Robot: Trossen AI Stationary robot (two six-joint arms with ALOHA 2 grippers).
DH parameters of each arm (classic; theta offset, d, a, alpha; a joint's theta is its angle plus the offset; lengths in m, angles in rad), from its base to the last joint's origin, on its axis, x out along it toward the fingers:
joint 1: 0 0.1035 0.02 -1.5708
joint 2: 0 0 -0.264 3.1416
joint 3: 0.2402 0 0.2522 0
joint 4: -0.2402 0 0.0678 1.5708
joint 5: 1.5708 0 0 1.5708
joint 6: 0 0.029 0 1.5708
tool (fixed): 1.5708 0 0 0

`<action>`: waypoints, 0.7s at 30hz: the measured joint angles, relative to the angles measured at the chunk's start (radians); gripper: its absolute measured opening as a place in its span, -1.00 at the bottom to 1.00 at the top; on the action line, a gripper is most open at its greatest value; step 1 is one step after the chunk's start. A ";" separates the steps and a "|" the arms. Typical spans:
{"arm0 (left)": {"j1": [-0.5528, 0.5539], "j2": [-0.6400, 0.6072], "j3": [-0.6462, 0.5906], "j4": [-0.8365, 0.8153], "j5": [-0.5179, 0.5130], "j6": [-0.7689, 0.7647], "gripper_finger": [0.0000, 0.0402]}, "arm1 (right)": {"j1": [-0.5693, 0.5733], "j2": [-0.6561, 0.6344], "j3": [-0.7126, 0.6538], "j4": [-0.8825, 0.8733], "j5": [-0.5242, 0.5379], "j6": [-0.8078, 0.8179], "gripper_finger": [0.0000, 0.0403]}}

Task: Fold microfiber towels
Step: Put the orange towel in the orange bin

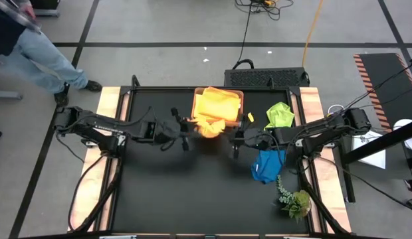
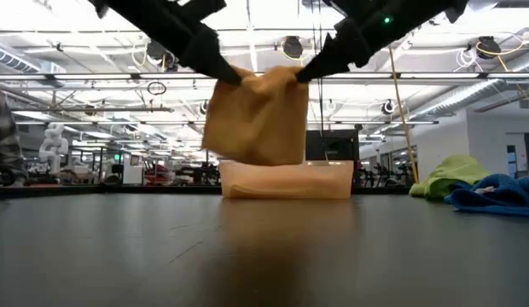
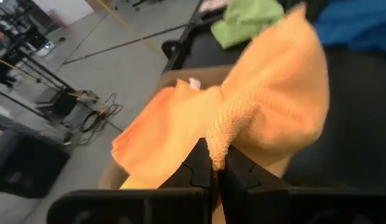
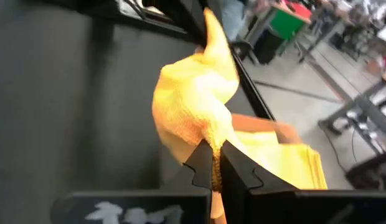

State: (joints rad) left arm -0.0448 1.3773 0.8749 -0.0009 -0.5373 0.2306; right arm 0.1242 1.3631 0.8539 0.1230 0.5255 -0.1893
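Towel corners are pinched in both end effectors, left end effector (image 2: 233, 78) and right end effector (image 2: 302, 75), so the orange towel (image 2: 258, 119) hangs between them, seemingly clear of the table (image 2: 264, 247).

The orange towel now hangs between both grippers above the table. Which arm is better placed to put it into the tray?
Probably neither. The left gripper and right gripper each pinch a corner of the orange towel, and both sit about equally close to the tan tray holding yellow towels.
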 joint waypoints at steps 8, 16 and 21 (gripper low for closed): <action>0.079 0.013 0.000 0.020 0.308 -0.142 -0.96 | 0.013 -0.033 0.000 -0.155 -0.127 0.177 -1.00; 0.265 0.021 -0.001 0.047 0.367 -0.116 -0.96 | -0.156 -0.045 -0.013 -0.165 -0.059 0.217 -1.00; 0.416 0.097 -0.001 0.097 0.514 -0.147 -0.96 | -0.319 -0.044 -0.066 -0.155 -0.110 0.259 -1.00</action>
State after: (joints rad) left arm 0.3710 1.4739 0.8738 0.0960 -0.0231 0.0841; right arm -0.1950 1.3193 0.7880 -0.0316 0.4153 0.0698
